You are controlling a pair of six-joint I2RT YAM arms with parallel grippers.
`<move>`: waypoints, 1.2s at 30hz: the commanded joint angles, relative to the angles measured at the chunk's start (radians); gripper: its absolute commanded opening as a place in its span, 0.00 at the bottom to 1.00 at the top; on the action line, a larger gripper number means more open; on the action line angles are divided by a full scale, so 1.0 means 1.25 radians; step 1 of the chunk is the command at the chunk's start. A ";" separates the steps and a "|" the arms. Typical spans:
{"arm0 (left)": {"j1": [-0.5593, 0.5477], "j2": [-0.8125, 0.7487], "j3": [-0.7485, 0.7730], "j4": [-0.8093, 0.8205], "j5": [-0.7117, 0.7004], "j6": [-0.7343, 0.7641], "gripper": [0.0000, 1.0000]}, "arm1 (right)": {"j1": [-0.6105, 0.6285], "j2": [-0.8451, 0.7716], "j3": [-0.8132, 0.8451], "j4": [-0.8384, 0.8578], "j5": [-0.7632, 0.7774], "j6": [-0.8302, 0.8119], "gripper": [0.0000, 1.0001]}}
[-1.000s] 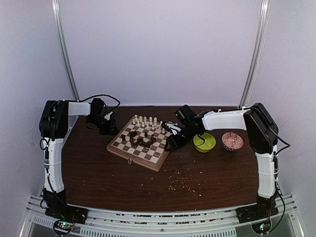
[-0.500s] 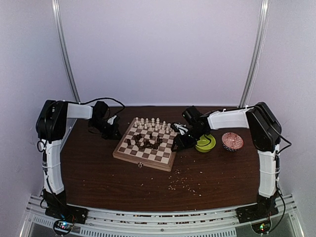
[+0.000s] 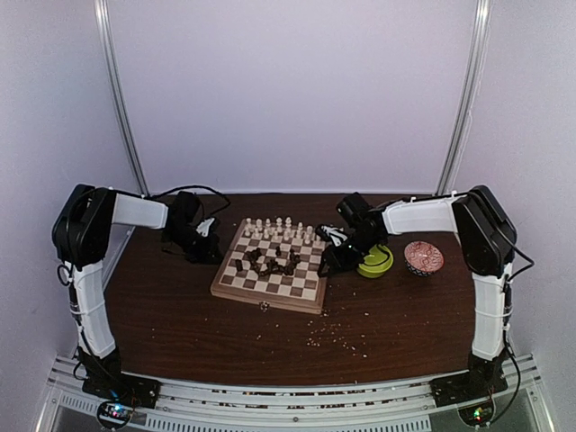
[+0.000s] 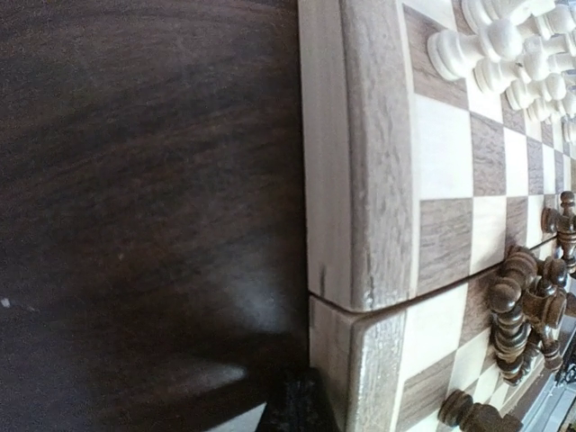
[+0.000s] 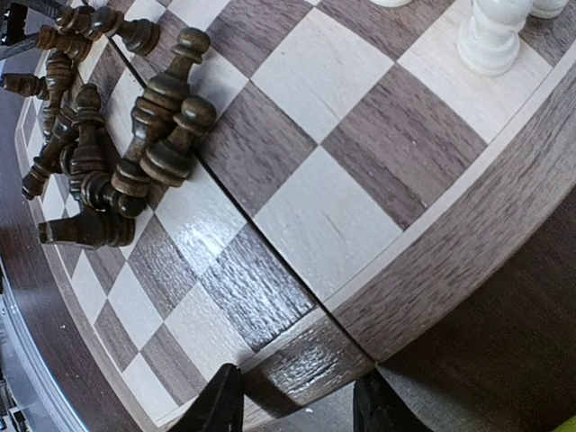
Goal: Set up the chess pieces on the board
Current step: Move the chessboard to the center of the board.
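Here, left jaws clenched beside the board (image 3: 265, 301), right jaws straddle its rim, grip unclear, green bowl (image 3: 382, 264) just beside.

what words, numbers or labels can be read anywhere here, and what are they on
None can be read.
The board, the chess pieces and the lime-green bowl show no lettering.
The red bowl carries only a pattern, too small to tell any marks in it.
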 commanded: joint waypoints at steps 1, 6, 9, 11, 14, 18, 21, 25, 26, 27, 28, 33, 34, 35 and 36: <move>-0.098 -0.028 -0.101 0.052 0.093 -0.057 0.00 | 0.019 0.000 -0.029 -0.012 -0.005 -0.043 0.42; -0.132 -0.079 -0.184 0.109 0.082 -0.101 0.00 | 0.022 -0.013 -0.049 -0.026 -0.028 -0.065 0.41; -0.155 -0.101 -0.210 0.125 0.070 -0.114 0.00 | 0.025 -0.015 -0.059 -0.033 -0.038 -0.081 0.40; -0.172 -0.114 -0.222 0.127 0.053 -0.120 0.00 | 0.030 -0.019 -0.067 -0.035 -0.046 -0.092 0.39; -0.193 -0.138 -0.247 0.138 0.016 -0.140 0.00 | 0.045 -0.028 -0.073 -0.047 -0.055 -0.113 0.38; -0.216 -0.167 -0.295 0.183 0.012 -0.174 0.00 | 0.065 -0.045 -0.078 -0.067 -0.059 -0.136 0.37; -0.239 -0.189 -0.325 0.196 -0.009 -0.188 0.00 | 0.074 -0.062 -0.098 -0.066 -0.061 -0.142 0.37; -0.267 -0.211 -0.359 0.217 -0.026 -0.209 0.00 | 0.079 -0.072 -0.114 -0.075 -0.066 -0.154 0.37; -0.275 -0.216 -0.367 0.220 -0.030 -0.214 0.00 | 0.079 -0.075 -0.120 -0.075 -0.067 -0.156 0.37; -0.281 -0.221 -0.375 0.222 -0.035 -0.221 0.00 | 0.080 -0.077 -0.125 -0.075 -0.067 -0.157 0.37; -0.288 -0.227 -0.383 0.224 -0.041 -0.224 0.00 | 0.081 -0.081 -0.129 -0.075 -0.070 -0.157 0.37; -0.313 -0.261 -0.439 0.241 -0.072 -0.258 0.00 | 0.091 -0.108 -0.154 -0.071 -0.070 -0.161 0.37; -0.317 -0.270 -0.452 0.249 -0.076 -0.265 0.00 | 0.091 -0.115 -0.155 -0.072 -0.070 -0.159 0.37; -0.320 -0.278 -0.461 0.253 -0.081 -0.270 0.00 | 0.091 -0.122 -0.157 -0.073 -0.070 -0.158 0.37; -0.323 -0.284 -0.470 0.256 -0.087 -0.272 0.00 | 0.092 -0.128 -0.156 -0.074 -0.070 -0.159 0.37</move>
